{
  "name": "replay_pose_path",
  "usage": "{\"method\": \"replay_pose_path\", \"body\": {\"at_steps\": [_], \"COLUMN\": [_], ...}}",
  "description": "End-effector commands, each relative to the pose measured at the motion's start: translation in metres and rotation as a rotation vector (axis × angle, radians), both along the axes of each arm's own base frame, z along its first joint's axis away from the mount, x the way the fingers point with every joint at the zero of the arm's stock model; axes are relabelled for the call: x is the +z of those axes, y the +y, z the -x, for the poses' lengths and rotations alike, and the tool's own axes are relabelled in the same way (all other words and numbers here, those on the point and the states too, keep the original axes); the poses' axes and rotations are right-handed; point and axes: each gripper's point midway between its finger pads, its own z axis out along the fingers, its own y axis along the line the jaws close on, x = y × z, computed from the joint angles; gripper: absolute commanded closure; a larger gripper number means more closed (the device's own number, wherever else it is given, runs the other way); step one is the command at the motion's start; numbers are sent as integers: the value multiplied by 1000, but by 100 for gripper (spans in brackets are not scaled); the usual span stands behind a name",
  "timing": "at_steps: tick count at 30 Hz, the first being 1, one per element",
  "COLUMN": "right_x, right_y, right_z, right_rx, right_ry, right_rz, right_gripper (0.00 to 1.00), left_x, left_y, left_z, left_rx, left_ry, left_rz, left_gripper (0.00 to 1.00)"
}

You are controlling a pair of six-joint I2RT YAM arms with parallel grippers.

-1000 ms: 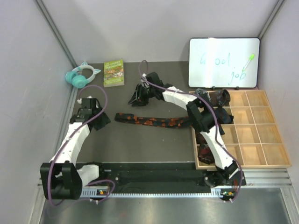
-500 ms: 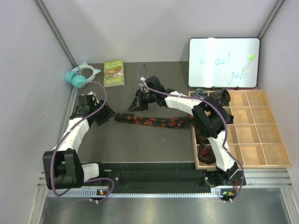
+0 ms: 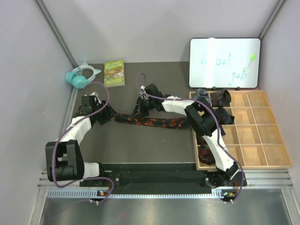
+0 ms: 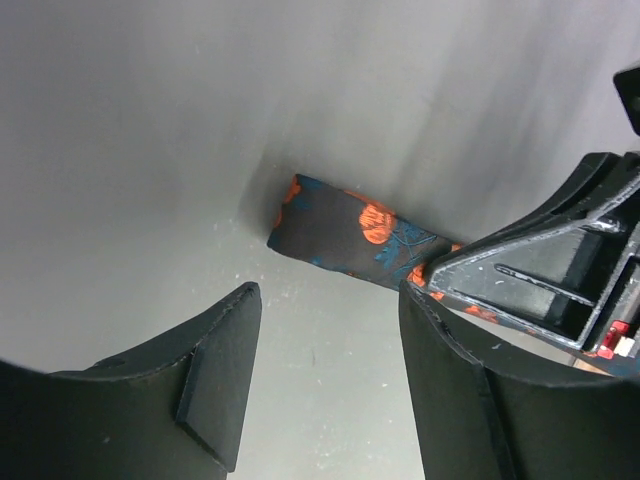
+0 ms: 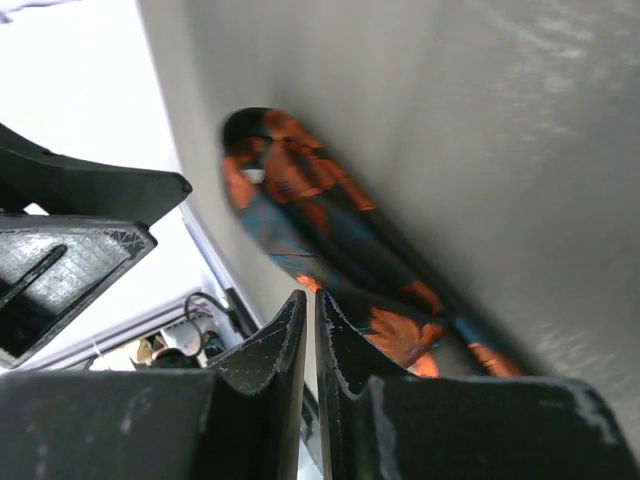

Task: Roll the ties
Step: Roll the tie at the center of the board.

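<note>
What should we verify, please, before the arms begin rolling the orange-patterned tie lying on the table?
1. Tie lies stretched out, unrolled: ok.
2. Left end effector open and facing the tie's end: ok.
3. Tie's end inside its jaws: not ok; it lies beyond them.
4. Right end effector closed down at the tie: ok; fabric actually pinched: cannot tell.
5. Wooden tray has free compartments: ok.
</note>
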Motion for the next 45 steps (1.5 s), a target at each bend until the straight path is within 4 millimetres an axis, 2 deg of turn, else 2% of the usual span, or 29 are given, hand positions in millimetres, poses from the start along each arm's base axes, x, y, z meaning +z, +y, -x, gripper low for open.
{"method": "replay_pose_path", "body": {"at_steps": [1, 4, 10, 19, 23, 28, 33, 39, 44, 45], "right_x": [-7, -17, -25, -27, -30, -32, -33, -35, -36, -36], "right_y": [6, 3, 1, -3, -3, -3, -2, -2, -2, -2], "right_z": [-1, -1, 3, 7, 7, 8, 6, 5, 5, 4], "right_rx": [22, 23, 24, 24, 25, 25, 24, 20, 19, 17], "right_ry": [-33, -28, -18, -14, -11, -8, -8, -5, -4, -4], "right_rz": [-7, 10, 22, 25, 25, 28, 30, 37, 41, 40], "right_gripper": [92, 92, 93, 93, 94, 94, 94, 94, 94, 94], "left_x": [-4, -9, -30, -41, -55, -66, -65, -66, -57, -55], "left_y": [-5, -9, -12, -17, -16, -20, -27, -42, -48, -48], "left_z": [-12, -15, -14, -23, -23, -24, -25, -21, -20, -22], "left_rx": [-26, -38, -51, -75, -67, -76, -113, -186, -211, -211], "left_ry": [-64, -79, -48, -81, -46, -23, -32, -34, -65, -69], "left_rz": [29, 52, 68, 91, 93, 115, 112, 137, 119, 110], "left_gripper": [38, 37, 35, 35, 36, 45, 53, 72, 87, 94]}}
